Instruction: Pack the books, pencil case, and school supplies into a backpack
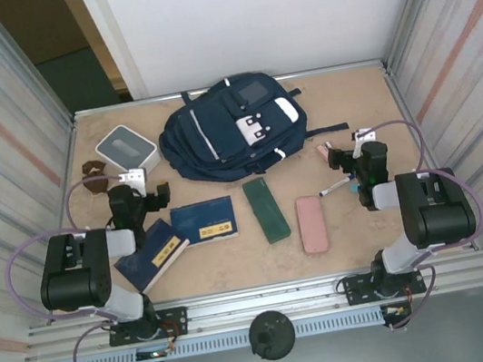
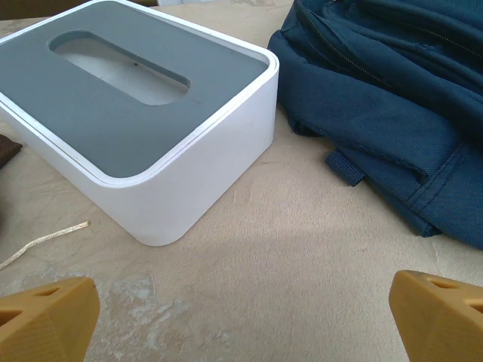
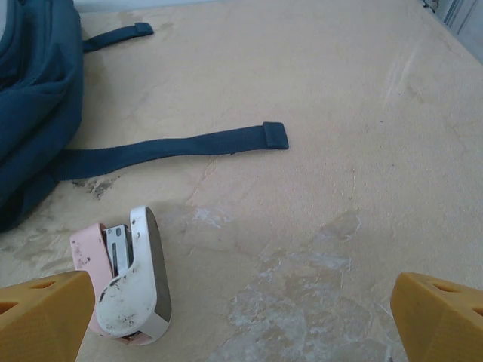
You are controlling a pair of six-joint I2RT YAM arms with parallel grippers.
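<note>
Our left pincer (image 2: 243, 317) stands wide open with nothing between its fingers, facing the white-and-grey box (image 2: 151, 113) that sits near the far left corner of the desk (image 2: 302, 264). Our right pincer (image 3: 241, 320) is spread just as wide and is also empty. A pink-and-white stapler (image 3: 124, 283) lies close to its left-hand fingertip, with a backpack strap (image 3: 173, 147) beyond. We see the backpack (image 1: 233, 127) lying at the middle of the far edge. The books (image 1: 204, 221) lie side by side toward the near left. The green case (image 1: 266, 209) and pink case (image 1: 312, 223) are at the near middle, and the white marker (image 1: 336, 187) is beside the right arm.
</note>
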